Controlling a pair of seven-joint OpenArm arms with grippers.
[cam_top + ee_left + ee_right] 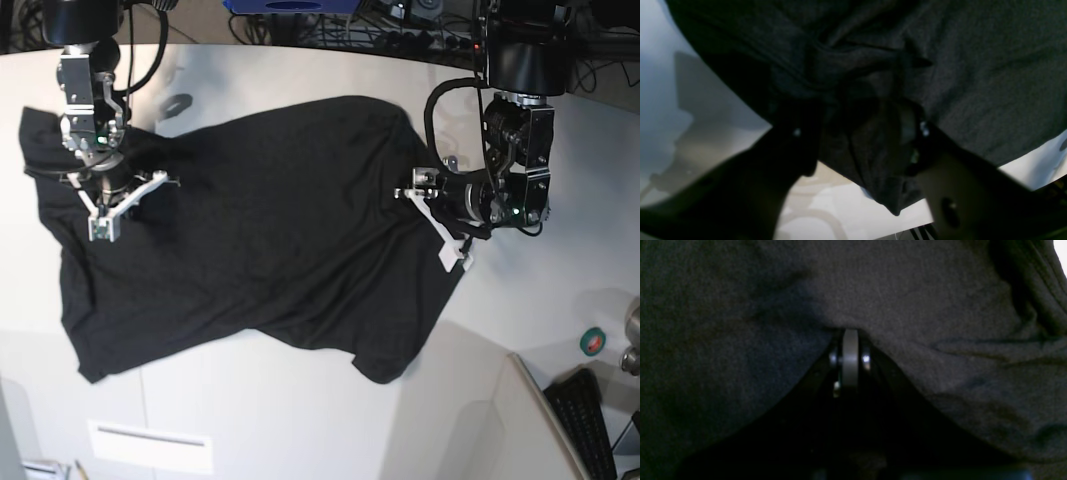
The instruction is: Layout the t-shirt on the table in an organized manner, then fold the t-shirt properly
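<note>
1. T-shirt [250, 240] is lying spread, wrinkled, across white table [300, 420].
2. Left gripper [858, 133] is sitting jaws apart w/ a fabric fold between them, at the shirt's edge.
3. Right gripper [850, 353] is pressing jaws together, fabric bunching against its tips.

Black t-shirt [260, 220] of soft matt knit cloth with a fine fuzzy weave, creased and rumpled, white worktop [300, 410] smooth with a faint sheen, left gripper [860, 140] fingers in white plastic with small shiny metal screws
</note>
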